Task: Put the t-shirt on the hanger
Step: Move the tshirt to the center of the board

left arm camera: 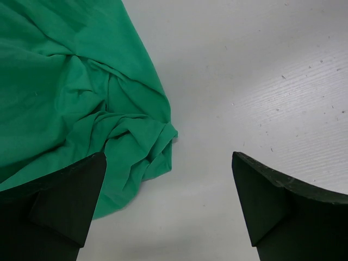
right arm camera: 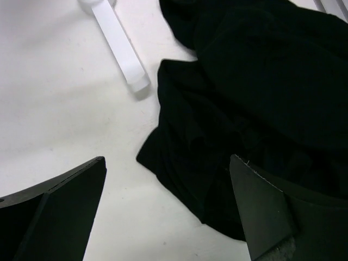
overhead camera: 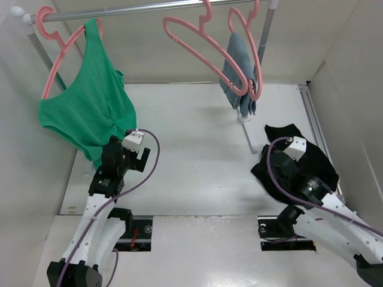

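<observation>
1. On the right side of the white table (overhead camera: 203, 137), near the rack foot (right arm camera: 122, 51): black t-shirt (overhead camera: 286, 133) in a crumpled heap, long axis slanting from far-left to near-right, partly hidden under the right arm.
2. Above its near-left edge: right gripper (right arm camera: 167, 163), fingers spread wide, holding nothing, one finger over cloth, the other over bare table.
3. Hooked on the rail (overhead camera: 149, 10), between a green top (overhead camera: 90, 101) and a blue cloth (overhead camera: 239, 72): bare pink hanger (overhead camera: 206, 23), hook uppermost, tilted, long axis dropping from left to right.
4. Beside the green top's bunched hem: left gripper (left arm camera: 167, 179), spread wide, empty.
</observation>
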Available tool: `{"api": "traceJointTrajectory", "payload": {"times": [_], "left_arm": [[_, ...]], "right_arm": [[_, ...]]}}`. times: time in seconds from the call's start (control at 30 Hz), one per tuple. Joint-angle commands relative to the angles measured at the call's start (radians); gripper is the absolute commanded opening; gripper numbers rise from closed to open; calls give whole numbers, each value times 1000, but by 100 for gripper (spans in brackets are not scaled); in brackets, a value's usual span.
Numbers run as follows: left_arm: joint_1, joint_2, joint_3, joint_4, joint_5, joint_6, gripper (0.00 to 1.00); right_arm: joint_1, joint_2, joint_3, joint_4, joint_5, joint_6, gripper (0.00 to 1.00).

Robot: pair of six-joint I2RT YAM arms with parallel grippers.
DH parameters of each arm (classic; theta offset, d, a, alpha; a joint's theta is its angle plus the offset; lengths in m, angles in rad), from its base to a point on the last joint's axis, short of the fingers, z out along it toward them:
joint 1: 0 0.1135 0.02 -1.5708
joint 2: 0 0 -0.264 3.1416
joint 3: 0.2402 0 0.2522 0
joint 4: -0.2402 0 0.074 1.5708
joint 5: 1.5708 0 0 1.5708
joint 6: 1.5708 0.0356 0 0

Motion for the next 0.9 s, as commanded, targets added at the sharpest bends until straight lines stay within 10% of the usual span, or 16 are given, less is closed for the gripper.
{"api": "traceJointTrajectory", "payload": {"times": [0.0,0.47,0.6,0.73,0.87], "left_arm": [[-5,-20,53,14,-10,-31,100],[-5,-29,95,-4,113,4,100],[-5,-29,95,-13,124,13,100],[-5,-29,95,-13,124,23,100],[-5,-29,104,-24,133,23,100]], "right_arm": [[-7,79,32,35,-32,-25,100],[-356,569,81,256,-541,-346,99],[-366,648,90,317,-631,-467,65],[-328,702,124,345,-688,-495,0],[-208,714,188,355,-665,-534,0]]}}
